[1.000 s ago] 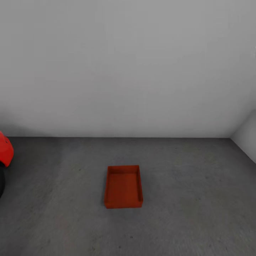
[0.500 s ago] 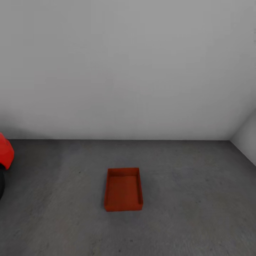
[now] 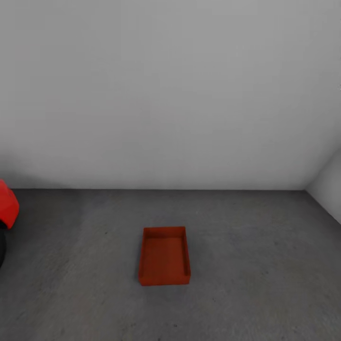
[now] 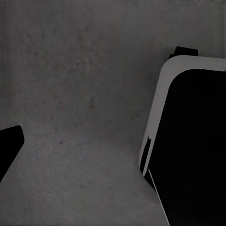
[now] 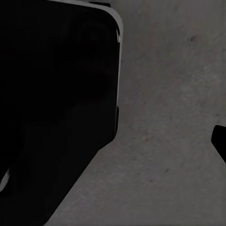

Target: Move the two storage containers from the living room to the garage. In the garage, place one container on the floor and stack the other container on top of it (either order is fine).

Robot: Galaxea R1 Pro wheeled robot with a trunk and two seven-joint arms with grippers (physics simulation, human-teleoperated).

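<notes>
One storage container (image 3: 164, 256), an orange-red open bin, rests empty on the dark grey floor (image 3: 246, 265) of the garage, a short way out from the pale grey back wall. It is in the lower middle of the head view. In the left wrist view, my left gripper (image 4: 113, 148) shows one dark fingertip (image 4: 7, 145) at the picture's edge, with bare floor beyond it. In the right wrist view, my right gripper (image 5: 113, 141) likewise shows one fingertip (image 5: 220, 142) at the edge. Both stand open and hold nothing.
The nose of a red car (image 3: 6, 209) and its black tyre (image 3: 2, 246) sit at the far left. A side wall (image 3: 329, 189) closes the right corner. My own dark, white-edged base (image 4: 193, 141) (image 5: 52, 108) takes up much of both wrist views.
The whole head picture has slid down slightly, so the camera moved. The container has not shifted on the floor.
</notes>
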